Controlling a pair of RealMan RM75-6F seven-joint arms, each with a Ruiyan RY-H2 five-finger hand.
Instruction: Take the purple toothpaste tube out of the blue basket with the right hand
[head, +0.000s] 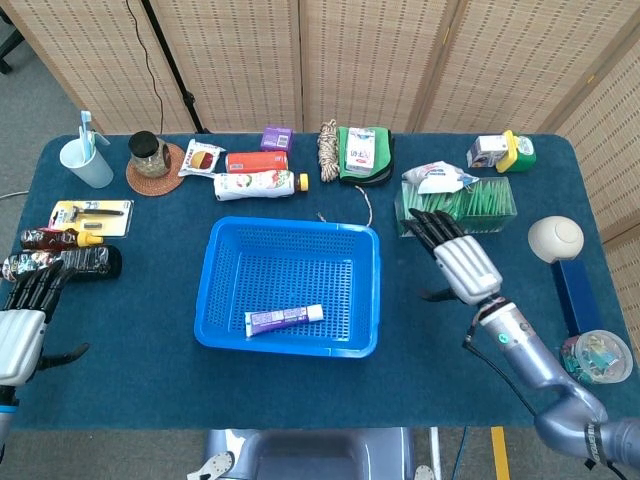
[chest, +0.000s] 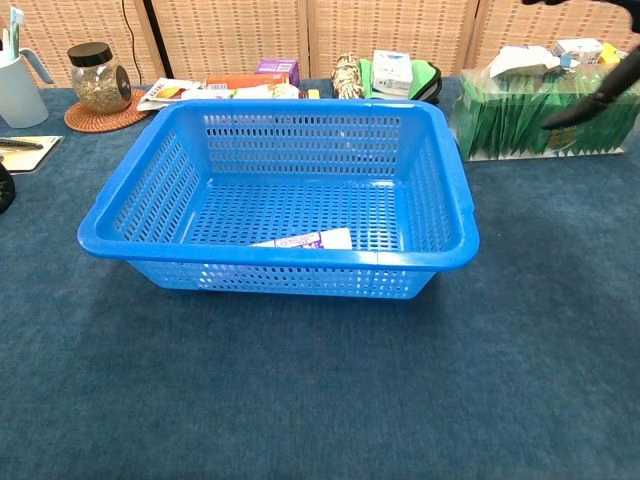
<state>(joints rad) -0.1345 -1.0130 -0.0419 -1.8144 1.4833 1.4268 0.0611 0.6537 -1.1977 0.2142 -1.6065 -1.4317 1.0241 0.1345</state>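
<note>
The purple and white toothpaste tube (head: 285, 319) lies flat near the front wall of the blue basket (head: 287, 344), partly hidden by that wall in the chest view, where only its top (chest: 305, 241) shows over the basket rim (chest: 280, 253). My right hand (head: 455, 258) hovers open to the right of the basket, fingers spread and pointing away, holding nothing; only a dark finger (chest: 590, 104) shows at the chest view's right edge. My left hand (head: 24, 318) hovers open at the table's left front edge, far from the basket.
Behind the right hand stands a clear box of green packets (head: 457, 206) with a tissue pack on top. A white dome (head: 555, 237), blue box (head: 577, 295) and small container (head: 597, 354) sit at right. Bottles, a jar, a cup and packets line the back and left.
</note>
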